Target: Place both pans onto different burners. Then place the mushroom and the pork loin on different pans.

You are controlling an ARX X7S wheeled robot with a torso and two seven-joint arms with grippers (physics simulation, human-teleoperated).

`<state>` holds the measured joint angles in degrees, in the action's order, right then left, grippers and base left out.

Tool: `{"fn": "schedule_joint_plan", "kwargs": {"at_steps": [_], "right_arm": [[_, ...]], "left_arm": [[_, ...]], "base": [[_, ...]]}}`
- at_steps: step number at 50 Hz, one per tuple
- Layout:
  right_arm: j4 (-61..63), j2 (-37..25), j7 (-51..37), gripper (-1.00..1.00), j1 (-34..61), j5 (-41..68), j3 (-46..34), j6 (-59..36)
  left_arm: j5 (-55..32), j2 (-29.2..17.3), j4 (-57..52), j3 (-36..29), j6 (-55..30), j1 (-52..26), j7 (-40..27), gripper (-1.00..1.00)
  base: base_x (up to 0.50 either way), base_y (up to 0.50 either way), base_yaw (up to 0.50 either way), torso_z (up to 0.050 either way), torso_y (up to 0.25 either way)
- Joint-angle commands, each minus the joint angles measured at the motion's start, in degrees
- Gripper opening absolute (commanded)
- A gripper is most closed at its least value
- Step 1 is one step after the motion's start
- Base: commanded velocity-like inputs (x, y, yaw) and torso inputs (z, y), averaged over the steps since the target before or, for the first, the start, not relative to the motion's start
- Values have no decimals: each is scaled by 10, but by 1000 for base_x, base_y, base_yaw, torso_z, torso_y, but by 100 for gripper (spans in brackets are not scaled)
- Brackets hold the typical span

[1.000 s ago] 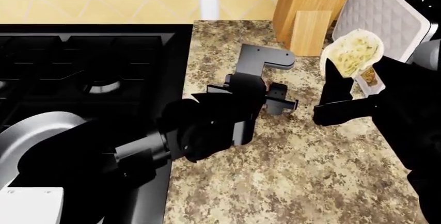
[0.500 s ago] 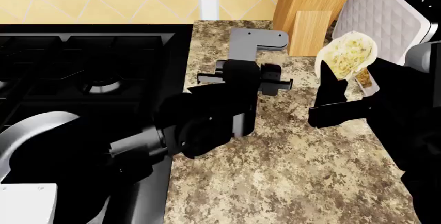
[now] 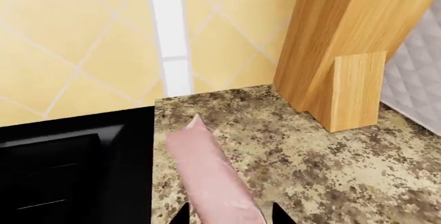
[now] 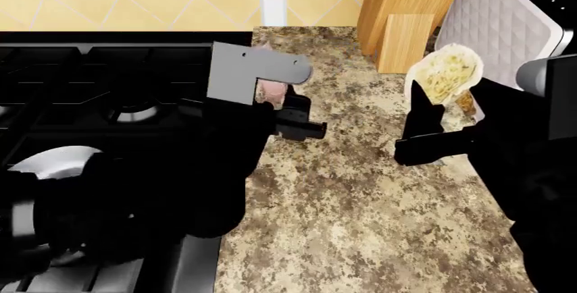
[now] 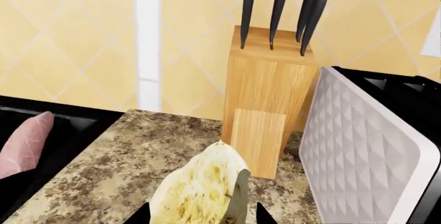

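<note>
The pale pink pork loin (image 3: 210, 177) sticks out from my left gripper (image 3: 231, 216), which is shut on it. In the head view the pork loin (image 4: 269, 90) hangs over the seam between stove and counter. My right gripper (image 5: 203, 216) is shut on the cream-yellow mushroom (image 5: 200, 188), held above the counter near the knife block; the mushroom (image 4: 446, 70) sits above my right gripper (image 4: 444, 100). One burner (image 4: 135, 113) shows under the black grate. A grey curved edge (image 4: 54, 161) lies behind my left arm; it is a pan.
A wooden knife block (image 4: 406, 9) stands at the back of the speckled counter (image 4: 361, 205). A white quilted appliance (image 4: 505, 16) is beside it at the right. The black stove (image 4: 54, 77) fills the left. Yellow tiled wall runs behind.
My left gripper has carried the pork loin left and toward the back, from over the counter to the stove's edge. My right gripper with the mushroom has drifted slightly left.
</note>
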<state>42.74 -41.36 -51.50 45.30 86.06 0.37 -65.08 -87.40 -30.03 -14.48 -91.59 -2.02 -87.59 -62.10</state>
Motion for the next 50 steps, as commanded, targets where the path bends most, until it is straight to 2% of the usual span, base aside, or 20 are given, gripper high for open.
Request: {"fn": "schedule_joint_plan", "kwargs": {"at_steps": [1,9,19,30,50], "right_arm": [[0,5,15,-100,-11,-28,-3,5],[4,3,23,-100,-22,-40,-5,9],[4,1,23,-100,-23,-42,-7,12],[4,3,9,-100,-5,-29,-8,14],[13,-1,17,-100,-4,-28,-12,20]], "left_arm": [[28,-141,-186,-3,-6,-27,-48,-100],[36,-210,-232,8,-5,-41,-54,-100],[37,-247,-242,15,1,-43,-50,-100],[61,-301,-266,24,5,-48,-49,-100],[60,-323,-274,30,8,-45,-46,-100]], "base": [[0,0,0,0,0],[-260,58,0,0,0],[-500,141,0,0,0],[0,0,0,0,0],[0,450,0,0,0]]}}
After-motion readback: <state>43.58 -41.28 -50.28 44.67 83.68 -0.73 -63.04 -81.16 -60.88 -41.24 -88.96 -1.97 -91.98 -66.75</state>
